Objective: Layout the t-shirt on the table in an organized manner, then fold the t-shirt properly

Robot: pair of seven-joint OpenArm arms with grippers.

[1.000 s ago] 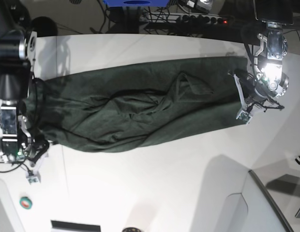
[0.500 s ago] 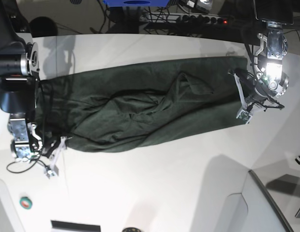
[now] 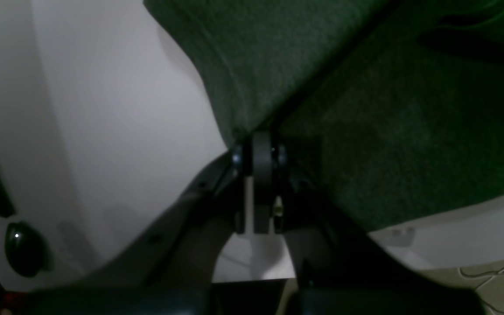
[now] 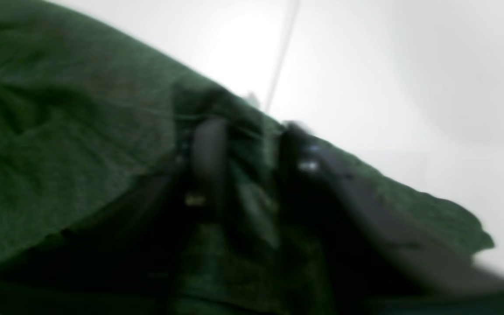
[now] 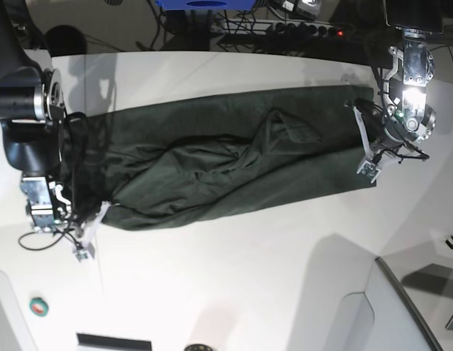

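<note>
The dark green t-shirt (image 5: 212,161) lies stretched lengthwise across the white table (image 5: 234,278), creased and bunched in the middle. My left gripper (image 5: 367,145) is at the shirt's right end. In the left wrist view it (image 3: 258,151) is shut on the shirt's edge (image 3: 409,109), just above the table (image 3: 103,109). My right gripper (image 5: 91,228) is at the shirt's lower left corner. The right wrist view is blurred; the gripper (image 4: 252,153) has a bunch of shirt fabric (image 4: 59,153) between its fingers, with the table (image 4: 387,65) behind.
A green tape roll (image 5: 39,306) lies near the front left corner. A grey curved panel (image 5: 416,307) stands at the front right, with a black hook (image 5: 451,242) beside it. A power strip (image 5: 299,29) and cables run behind the table's far edge.
My right arm has swung to the right and down toward the shirt's lower left corner, and that end of the shirt has stayed about where it was. My left gripper has barely moved.
</note>
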